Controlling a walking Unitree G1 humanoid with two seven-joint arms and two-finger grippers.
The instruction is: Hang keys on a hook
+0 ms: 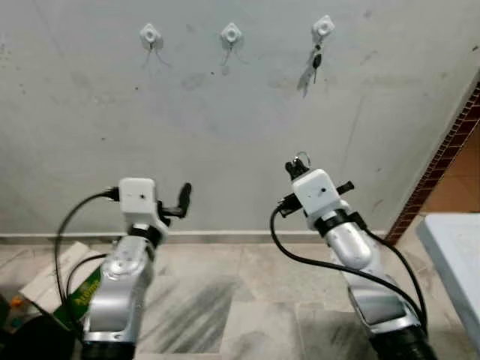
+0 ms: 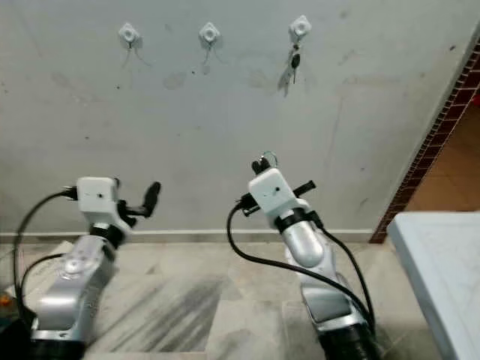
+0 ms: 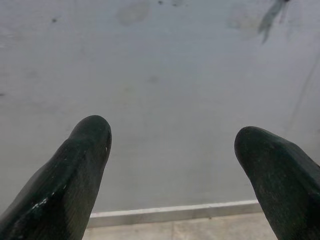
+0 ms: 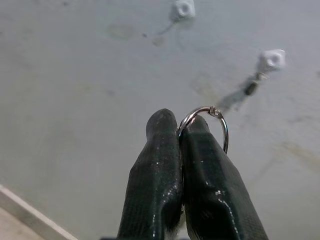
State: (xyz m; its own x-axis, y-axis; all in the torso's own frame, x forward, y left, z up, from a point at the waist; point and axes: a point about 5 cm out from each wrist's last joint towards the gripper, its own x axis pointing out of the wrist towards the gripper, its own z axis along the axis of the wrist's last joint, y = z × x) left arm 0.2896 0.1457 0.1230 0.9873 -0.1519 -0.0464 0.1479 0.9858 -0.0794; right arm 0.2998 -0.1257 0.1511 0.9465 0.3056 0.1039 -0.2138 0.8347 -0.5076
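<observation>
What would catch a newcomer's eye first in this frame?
Probably the right tool, raised toward the grey wall with its fingers shut on a silver key ring. High on that wall sit three white hooks in a row; the rightmost hook already carries a hanging key, while the left hook and middle hook are bare. The left tool is open, holding nothing.

Shiny metal key ring (image 4: 216,122); matt, seemingly plastered wall (image 1: 225,127).

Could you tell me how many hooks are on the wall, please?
3, in a row high on the wall: the left hook and middle hook are bare; the right hook already carries keys. None seems hidden.
</observation>
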